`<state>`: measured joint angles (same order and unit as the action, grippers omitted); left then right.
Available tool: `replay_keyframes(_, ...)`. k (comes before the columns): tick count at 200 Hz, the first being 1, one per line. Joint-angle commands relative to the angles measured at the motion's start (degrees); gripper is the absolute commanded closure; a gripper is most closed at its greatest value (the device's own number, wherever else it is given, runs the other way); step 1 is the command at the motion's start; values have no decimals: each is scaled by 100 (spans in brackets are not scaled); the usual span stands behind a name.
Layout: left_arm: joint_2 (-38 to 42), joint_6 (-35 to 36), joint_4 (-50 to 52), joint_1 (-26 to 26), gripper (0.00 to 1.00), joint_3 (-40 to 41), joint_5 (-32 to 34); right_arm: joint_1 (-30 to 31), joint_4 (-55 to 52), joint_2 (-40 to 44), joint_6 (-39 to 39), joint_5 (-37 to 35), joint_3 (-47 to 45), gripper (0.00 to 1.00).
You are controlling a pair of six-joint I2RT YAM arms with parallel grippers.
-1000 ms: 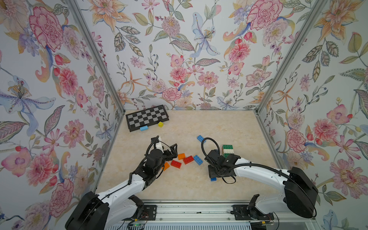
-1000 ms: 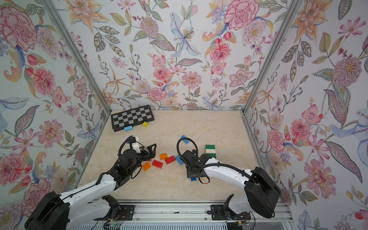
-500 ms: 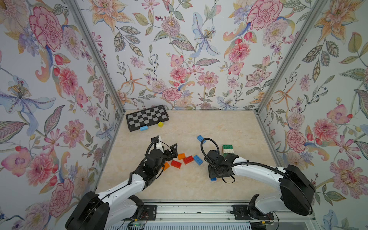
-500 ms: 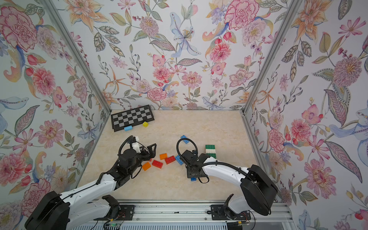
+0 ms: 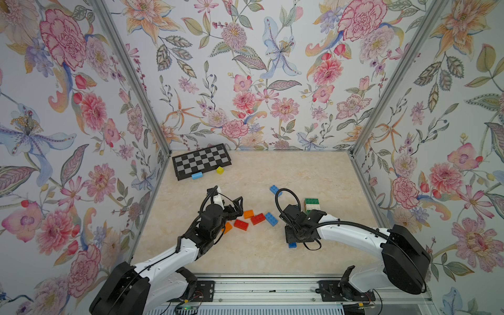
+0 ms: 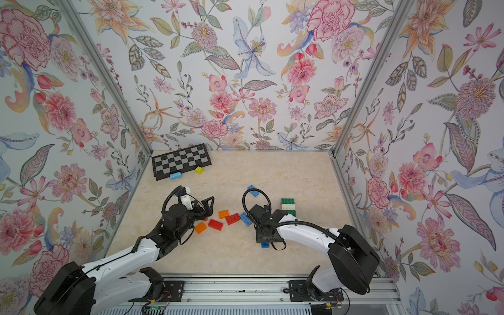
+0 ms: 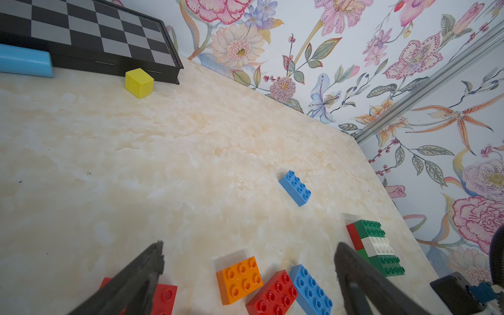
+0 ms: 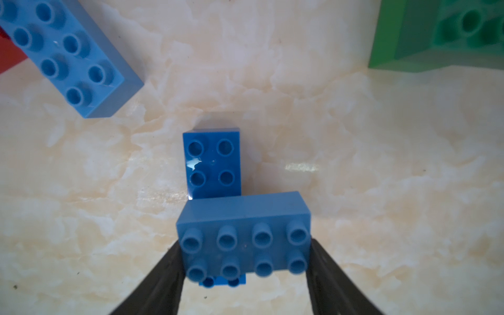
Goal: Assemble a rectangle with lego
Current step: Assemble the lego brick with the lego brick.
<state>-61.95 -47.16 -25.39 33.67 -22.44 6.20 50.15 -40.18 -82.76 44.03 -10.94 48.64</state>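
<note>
Right wrist view alone shows right claw (image 8: 245,255) clamping blue brick (image 8: 242,218); left claw (image 7: 249,246) spread.

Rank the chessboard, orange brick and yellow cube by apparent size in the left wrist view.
1. chessboard, largest though cut off by the frame.
2. orange brick, nearer the camera, which flatters it.
3. yellow cube, smallest, but farther away.
</note>
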Motion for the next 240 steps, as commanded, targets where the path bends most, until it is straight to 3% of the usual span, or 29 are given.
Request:
replay_keyframes(1,-32,31,-124,-82,1,-42,-44,-20,-51,-90,174,-14,84,82)
replay_keyframes(132,-67,31,-141,-80,1,-32,-14,-115,-51,-562,172,274,-1,85)
replay_keyframes(240,-67,40,-79,-73,1,-50,59,-103,-175,-1585,-43,331,192,91)
